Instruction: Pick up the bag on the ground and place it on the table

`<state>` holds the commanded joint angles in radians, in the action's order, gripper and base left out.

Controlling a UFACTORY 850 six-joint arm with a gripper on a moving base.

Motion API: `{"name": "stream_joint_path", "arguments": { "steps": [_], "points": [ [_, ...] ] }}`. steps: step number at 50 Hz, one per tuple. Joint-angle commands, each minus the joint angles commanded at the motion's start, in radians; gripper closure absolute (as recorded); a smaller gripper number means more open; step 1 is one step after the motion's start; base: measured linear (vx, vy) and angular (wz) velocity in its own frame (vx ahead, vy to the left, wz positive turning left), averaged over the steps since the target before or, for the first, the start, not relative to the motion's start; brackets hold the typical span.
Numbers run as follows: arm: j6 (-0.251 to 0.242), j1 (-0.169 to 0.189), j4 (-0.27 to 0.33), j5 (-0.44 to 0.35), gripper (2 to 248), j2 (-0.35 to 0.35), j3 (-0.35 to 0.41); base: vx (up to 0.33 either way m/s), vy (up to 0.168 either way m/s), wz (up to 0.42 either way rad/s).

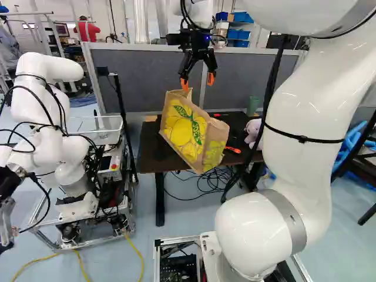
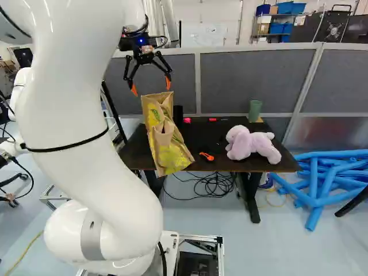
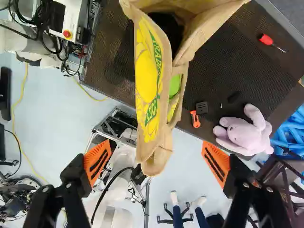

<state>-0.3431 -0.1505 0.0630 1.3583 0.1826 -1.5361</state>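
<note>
Because the hand (image 3: 156, 159) stood wide, with both orange pads (image 3: 98, 160) apart from the paper, it held nothing. The bag (image 1: 191, 130) was directly below it, at the near edge of the desk (image 2: 201, 135), with its lower corner projecting past that edge in both base views. Whether the desk bore its full weight could not be determined.

The step in hand was judged to be the reach to grasp the bag by its upper rim. Withdrawal in this condition depended on whether the bag stood by itself. Correct procedure required the following:

1. The fingers were to be centred on the upper rim, one on each side, and lowered in line with it, so that neither tip pushed the bag outward.
2. Closure was to be slow and only firm enough to prevent slip, since the paper was likely to crease or tear.
3. The bag was to be raised slightly, allowed to hang upright, and carried inward, clear of the orange cutter (image 2: 207, 156) and the plush toy (image 2: 253, 144).
4. Lowering was to end when the base sat flat. Opening was then to be gradual, followed by a straight upward retreat.
</note>
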Motion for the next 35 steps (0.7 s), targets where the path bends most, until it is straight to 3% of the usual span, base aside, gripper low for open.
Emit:
{"name": "stream_joint_path", "arguments": {
  "steps": [35],
  "points": [
    [0.0, 0.0, 0.0, 0.0, 3, 0.0, 0.0, -0.12, -0.01, 0.008]
  ]
}}
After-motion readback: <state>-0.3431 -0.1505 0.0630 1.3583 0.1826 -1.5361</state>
